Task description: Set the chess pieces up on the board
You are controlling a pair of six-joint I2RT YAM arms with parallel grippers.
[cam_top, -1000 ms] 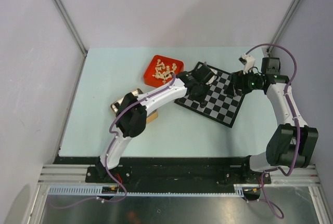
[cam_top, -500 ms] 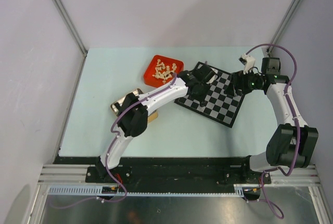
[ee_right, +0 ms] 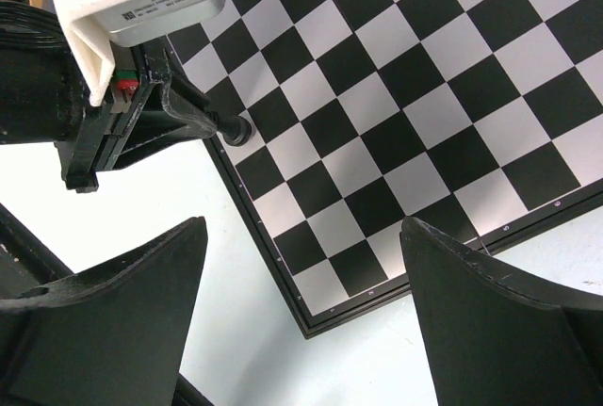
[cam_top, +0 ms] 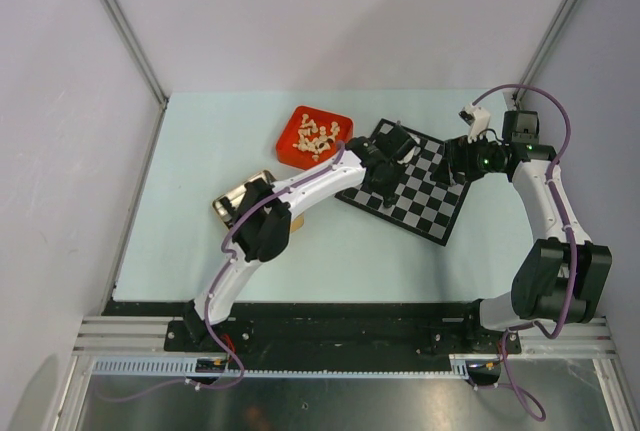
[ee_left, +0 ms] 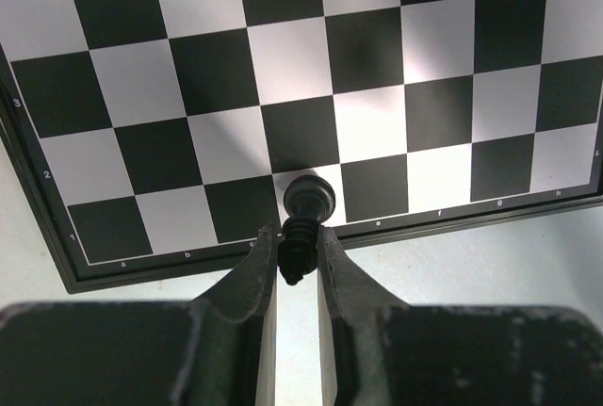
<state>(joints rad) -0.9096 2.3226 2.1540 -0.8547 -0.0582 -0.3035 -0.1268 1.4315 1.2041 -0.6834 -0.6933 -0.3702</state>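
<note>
My left gripper pinches a black piece over the edge row of the board — my right gripper hangs wide open. The piece looks tilted, so if I let go now it may fall over.

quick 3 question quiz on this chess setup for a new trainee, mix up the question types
1. True or false: the right end effector is shut on a chess piece.
2. Over which part of the board is the black piece that the left end effector grips? A: the centre. B: an edge row. C: a corner square.
3. Fill in: the cream pieces lie in the red ____.

Key
1. False: it is open and holds nothing.
2. B.
3. tray.
</note>
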